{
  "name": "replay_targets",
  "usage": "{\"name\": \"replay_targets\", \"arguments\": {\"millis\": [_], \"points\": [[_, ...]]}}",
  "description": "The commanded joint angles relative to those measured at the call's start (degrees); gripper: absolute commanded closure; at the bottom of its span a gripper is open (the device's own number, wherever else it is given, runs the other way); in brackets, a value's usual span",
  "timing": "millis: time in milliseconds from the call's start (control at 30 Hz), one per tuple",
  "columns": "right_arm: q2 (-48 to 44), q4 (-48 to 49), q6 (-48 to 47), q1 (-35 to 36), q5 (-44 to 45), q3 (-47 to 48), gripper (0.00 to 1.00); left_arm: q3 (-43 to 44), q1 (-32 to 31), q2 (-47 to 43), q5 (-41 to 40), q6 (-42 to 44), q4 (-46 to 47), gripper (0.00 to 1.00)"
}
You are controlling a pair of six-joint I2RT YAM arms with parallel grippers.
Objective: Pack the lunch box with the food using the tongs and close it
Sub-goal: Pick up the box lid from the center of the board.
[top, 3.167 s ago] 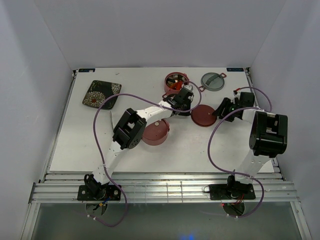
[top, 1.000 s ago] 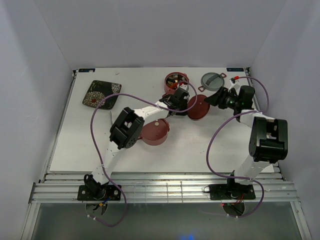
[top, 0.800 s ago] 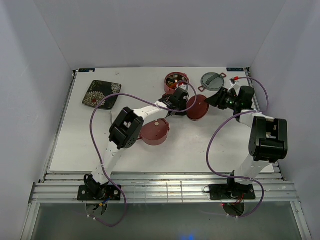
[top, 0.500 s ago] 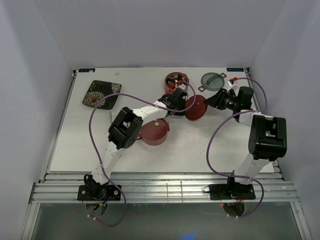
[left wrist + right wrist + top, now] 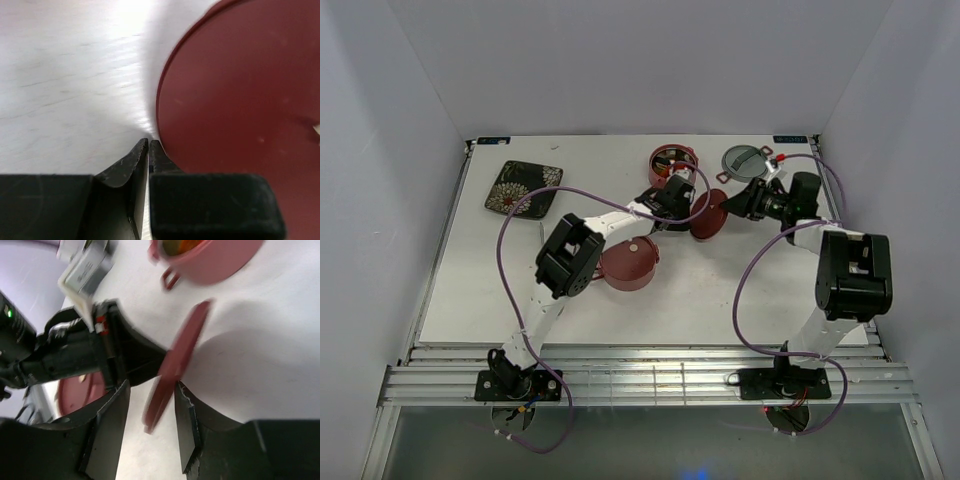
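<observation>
Lunch box lid [image 5: 176,359] tilted inside half-parted right tool [image 5: 150,386], grip unclear; closed left tool [image 5: 149,143] at rim.

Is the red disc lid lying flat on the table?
No, the red disc lid stands tipped on edge between the right gripper's jaws.

On the bench [image 5: 720,290], a red lid [image 5: 708,215] tilts between the left gripper [image 5: 680,210] and the right gripper [image 5: 730,203]. Behind them sit a bowl [image 5: 672,148] of food [image 5: 667,170] and a grey lid [image 5: 745,160]; a patterned plate [image 5: 524,187] lies far left.
</observation>
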Motion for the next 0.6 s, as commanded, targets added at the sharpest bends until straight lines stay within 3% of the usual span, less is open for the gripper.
{"name": "replay_targets", "arguments": {"millis": [0,267,567], "points": [[0.62,-5.39,0.29,5.57,-6.68,-1.14,0.53,-0.36,-1.65,-2.64,4.72,-1.19,2.02,0.83],[1.76,-8.27,-1.37,6.89,-4.93,0.70,0.53,-1.76,-1.04,-3.16,5.87,-2.24,3.34,0.84],[-2.70,-19.09,-7.53,7.51,9.65,1.93,0.58,-2.55,-1.03,-3.87,5.60,-2.15,3.43,0.84]]}}
